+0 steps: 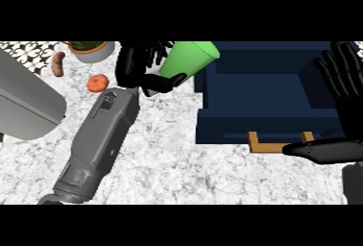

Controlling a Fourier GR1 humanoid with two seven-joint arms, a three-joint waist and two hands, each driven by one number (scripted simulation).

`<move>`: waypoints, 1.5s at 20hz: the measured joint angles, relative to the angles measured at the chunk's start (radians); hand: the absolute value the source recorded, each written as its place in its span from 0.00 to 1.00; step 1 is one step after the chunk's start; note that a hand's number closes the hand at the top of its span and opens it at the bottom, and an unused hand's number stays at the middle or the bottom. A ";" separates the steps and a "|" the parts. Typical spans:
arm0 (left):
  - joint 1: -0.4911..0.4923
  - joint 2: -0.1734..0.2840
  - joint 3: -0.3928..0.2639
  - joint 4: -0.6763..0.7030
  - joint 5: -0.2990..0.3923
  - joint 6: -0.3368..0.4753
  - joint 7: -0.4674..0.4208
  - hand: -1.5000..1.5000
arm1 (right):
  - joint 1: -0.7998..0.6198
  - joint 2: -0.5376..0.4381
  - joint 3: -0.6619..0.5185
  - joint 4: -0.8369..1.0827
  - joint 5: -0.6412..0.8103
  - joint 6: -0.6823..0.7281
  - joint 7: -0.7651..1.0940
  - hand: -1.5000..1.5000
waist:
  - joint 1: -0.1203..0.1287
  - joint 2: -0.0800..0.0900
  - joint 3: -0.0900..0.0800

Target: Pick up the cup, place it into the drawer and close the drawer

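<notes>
Right hand (339, 120) rests spread at the near right; left hand (145, 67) curls round the green cup (188, 60), tilted, just left of the open drawer (241, 120).

left forearm (99, 139): grey, boxy panels | robot hand (145, 65): glossy black | right robot hand (344, 96): black

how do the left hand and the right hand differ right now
The left hand is curled round the green cup; the right hand holds nothing.
The left hand's fingers are bent; the right hand's fingers are straight and point up.
The left hand sits left of the dark blue drawer, over the marble counter; the right hand shows at the view's right edge, over the drawer's right side.
Both are black.
</notes>
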 measured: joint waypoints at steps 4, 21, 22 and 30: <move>-0.104 -0.007 -0.077 -0.033 0.033 0.106 0.128 1.00 | -0.017 -0.006 -0.003 0.008 0.003 -0.001 0.003 0.00 | -0.011 0.003 0.000; -0.436 -0.012 -0.310 0.359 0.161 0.323 0.373 1.00 | -0.075 0.002 0.027 0.029 -0.003 0.018 -0.014 0.00 | -0.102 0.031 0.001; -0.438 -0.012 -0.325 0.380 0.163 0.313 0.381 1.00 | -0.090 0.001 0.027 0.034 -0.006 0.018 -0.008 0.00 | -0.108 0.034 0.001; -0.419 -0.012 -0.452 0.438 0.201 0.265 0.417 0.00 | -0.122 0.010 0.053 0.058 -0.015 0.043 -0.031 0.00 | -0.175 0.050 0.002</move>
